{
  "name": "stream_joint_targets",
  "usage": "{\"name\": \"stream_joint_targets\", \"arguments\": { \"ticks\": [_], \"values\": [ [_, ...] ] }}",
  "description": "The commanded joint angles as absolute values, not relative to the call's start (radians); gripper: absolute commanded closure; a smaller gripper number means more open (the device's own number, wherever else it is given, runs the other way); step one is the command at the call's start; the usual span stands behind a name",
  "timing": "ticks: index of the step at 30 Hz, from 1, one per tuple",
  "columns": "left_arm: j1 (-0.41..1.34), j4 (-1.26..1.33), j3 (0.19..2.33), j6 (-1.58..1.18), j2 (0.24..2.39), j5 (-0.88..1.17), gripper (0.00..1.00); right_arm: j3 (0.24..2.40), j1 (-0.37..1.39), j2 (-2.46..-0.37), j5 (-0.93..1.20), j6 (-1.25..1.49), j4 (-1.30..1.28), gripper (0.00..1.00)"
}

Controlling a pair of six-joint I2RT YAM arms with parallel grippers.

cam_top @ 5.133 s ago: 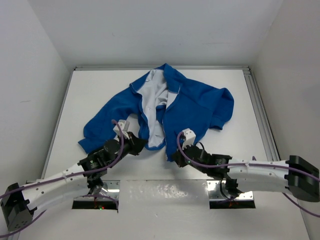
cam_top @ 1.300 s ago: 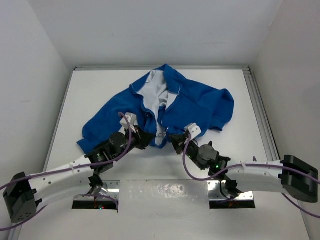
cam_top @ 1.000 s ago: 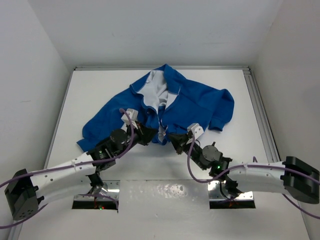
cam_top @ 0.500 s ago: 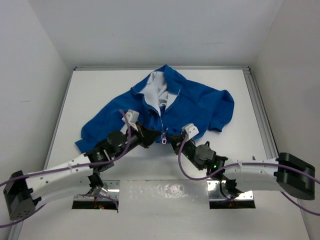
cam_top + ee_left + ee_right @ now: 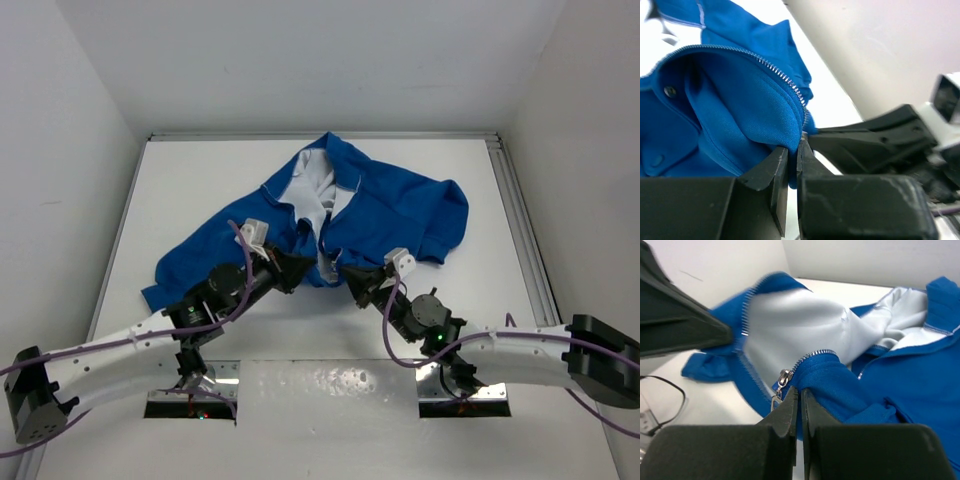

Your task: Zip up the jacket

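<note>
The bright blue jacket (image 5: 390, 205) lies spread on the white table, front open, white lining (image 5: 310, 190) showing. My left gripper (image 5: 300, 266) is shut on the jacket's left front bottom edge (image 5: 785, 125), beside its zipper teeth (image 5: 785, 80). My right gripper (image 5: 352, 281) is shut on the right front bottom edge (image 5: 825, 377), just beside the silver zipper slider (image 5: 784, 377) with its pull tab hanging. The two grippers hold the hem corners close together, lifted well off the table. The right gripper's fingers (image 5: 865, 135) show in the left wrist view.
The white table (image 5: 200, 180) has a raised rim at the back and a metal rail (image 5: 520, 220) on the right. White walls enclose the space. A jacket sleeve (image 5: 175, 280) trails left near my left arm. Mounting plates (image 5: 330, 380) sit at the near edge.
Over five seconds both grippers lifted the two front edges at the hem. In the last half second the left sleeve slid down and left and my right gripper moved slightly right.
</note>
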State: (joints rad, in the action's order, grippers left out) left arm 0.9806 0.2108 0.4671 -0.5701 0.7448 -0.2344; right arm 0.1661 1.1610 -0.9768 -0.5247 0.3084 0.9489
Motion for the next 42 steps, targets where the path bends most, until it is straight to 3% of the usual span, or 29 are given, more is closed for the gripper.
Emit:
{"name": "stream_joint_targets", "arguments": {
  "ticks": [1,42],
  "values": [
    [0.989,0.285,0.518,-0.52,0.799,-0.285,1.0,0.163,1.167,-0.948,-0.476,0.327,1.063,1.0],
    [0.989,0.471,0.479,-0.552,0.93,-0.137,1.0,0.183,1.166,-0.876,-0.485,0.327,0.928,1.0]
  ]
}}
